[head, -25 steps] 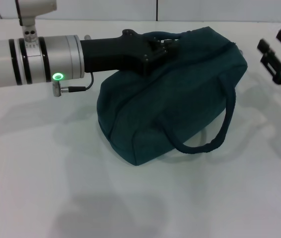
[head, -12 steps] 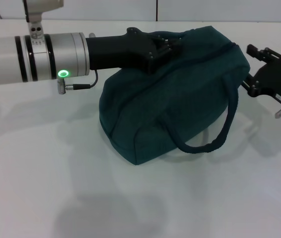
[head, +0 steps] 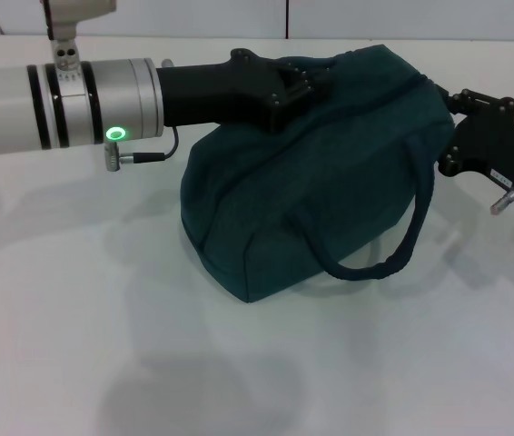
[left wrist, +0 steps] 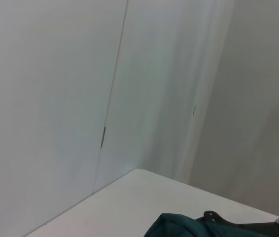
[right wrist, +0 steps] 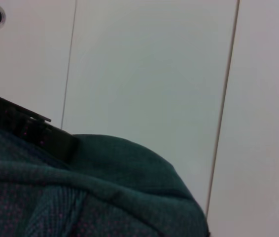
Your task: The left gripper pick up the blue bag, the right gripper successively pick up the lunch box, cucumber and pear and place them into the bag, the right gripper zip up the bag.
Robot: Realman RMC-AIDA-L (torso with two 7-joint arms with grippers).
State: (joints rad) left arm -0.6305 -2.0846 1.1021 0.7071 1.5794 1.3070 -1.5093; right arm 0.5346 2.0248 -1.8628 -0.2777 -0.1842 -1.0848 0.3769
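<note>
The dark blue bag [head: 311,182] sits bulging on the white table [head: 103,345], with one handle loop [head: 393,254] hanging down its front. My left gripper [head: 316,80] reaches in from the left and is shut on the bag's top by the far handle. My right gripper [head: 446,102] is at the bag's right end, close to the top seam. The bag also shows in the left wrist view [left wrist: 179,226] and in the right wrist view [right wrist: 80,197]. The lunch box, cucumber and pear are out of view.
The table's far edge meets a pale panelled wall [head: 375,18] just behind the bag. The left arm's silver forearm [head: 57,104] crosses the upper left of the head view above the table.
My right gripper has moved left from the right edge of the view up to the bag's right end. My left arm shifted slightly and still holds the bag's top.
</note>
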